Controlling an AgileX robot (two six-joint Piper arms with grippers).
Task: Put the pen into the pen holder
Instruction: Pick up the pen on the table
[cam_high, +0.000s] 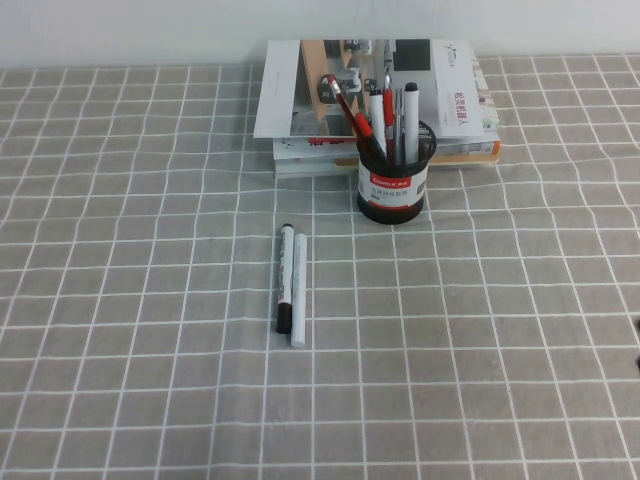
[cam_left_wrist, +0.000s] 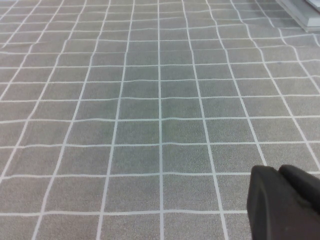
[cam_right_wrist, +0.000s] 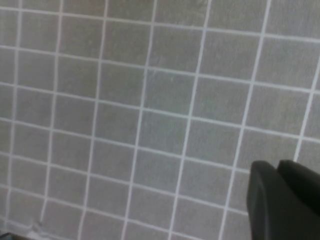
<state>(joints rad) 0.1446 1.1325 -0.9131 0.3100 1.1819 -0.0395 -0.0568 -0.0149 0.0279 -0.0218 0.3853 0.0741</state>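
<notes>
A black-capped white marker (cam_high: 286, 278) lay on the grey checked cloth (cam_high: 150, 300) covering the worktop. A stack of books (cam_high: 375, 100) sat at the far edge. Red-capped pens (cam_high: 352, 118) stood upright together.

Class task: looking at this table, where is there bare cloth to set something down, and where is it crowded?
Free: cloth left of the pen and marker, right of them, and in front. Crowded: holder against the books. Left end effector and right end effector hover over bare cloth.

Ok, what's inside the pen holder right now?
The pen holder holds red-capped pens and a black-capped marker; their lower ends are hidden. The pen lies outside. Left hand and right hand are above bare cloth.
</notes>
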